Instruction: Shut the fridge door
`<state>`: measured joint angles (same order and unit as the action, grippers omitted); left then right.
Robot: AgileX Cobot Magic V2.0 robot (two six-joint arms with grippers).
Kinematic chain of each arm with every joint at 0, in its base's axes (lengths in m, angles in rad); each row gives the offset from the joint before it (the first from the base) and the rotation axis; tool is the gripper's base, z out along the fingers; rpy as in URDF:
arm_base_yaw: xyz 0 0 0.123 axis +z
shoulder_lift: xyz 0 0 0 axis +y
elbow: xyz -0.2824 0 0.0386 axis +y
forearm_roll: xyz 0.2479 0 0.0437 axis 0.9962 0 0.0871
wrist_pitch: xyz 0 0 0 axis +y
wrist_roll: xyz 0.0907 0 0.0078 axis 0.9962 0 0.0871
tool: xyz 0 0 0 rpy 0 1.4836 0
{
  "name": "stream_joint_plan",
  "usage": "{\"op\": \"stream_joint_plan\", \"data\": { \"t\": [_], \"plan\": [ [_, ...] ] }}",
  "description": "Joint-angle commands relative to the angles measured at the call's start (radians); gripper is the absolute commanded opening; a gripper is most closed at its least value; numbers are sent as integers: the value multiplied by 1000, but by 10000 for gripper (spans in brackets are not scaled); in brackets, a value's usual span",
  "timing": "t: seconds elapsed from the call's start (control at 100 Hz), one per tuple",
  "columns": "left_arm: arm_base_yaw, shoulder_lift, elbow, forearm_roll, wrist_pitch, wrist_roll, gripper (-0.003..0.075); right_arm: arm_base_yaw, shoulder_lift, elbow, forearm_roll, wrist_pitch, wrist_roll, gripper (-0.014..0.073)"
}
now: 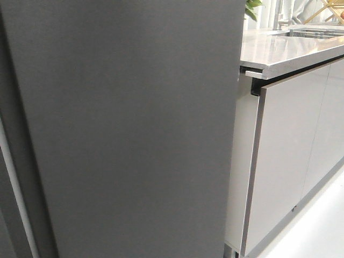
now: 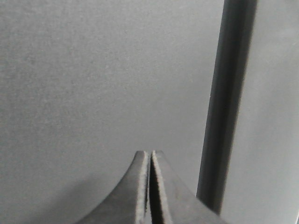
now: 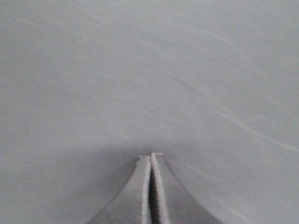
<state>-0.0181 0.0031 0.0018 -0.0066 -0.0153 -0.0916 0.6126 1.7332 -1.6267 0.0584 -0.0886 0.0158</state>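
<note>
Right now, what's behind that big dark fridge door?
The fridge door fills the front view and hides whatever is behind it. Only the counter and cabinets beside it show.

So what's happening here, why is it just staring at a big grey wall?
That grey slab is the fridge door, filling most of the front view, beside the light grey kitchen cabinets and the countertop. The robot's job is to shut it. The left end effector is closed, its tip close against a dark grey panel beside a vertical seam. The right end effector is also closed, near a plain grey surface. Neither holds anything. Whether the door is fully shut, I can't tell.
</note>
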Motion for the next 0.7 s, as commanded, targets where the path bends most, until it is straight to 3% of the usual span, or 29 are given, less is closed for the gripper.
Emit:
{"op": "stream_joint_plan", "data": {
  "t": [0.0, 0.28, 0.69],
  "plan": [
    [-6, 19, 28, -2, -77, -4, -21, -16, -80, -32, -33, -1, -34, -76],
    [-6, 19, 28, -2, -77, -4, -21, -89, -285, 129, -58, 16, -75, -76],
    [-6, 19, 28, -2, -77, -4, -21, -254, -748, 678, -36, -115, -75, -76]
  ]
}}
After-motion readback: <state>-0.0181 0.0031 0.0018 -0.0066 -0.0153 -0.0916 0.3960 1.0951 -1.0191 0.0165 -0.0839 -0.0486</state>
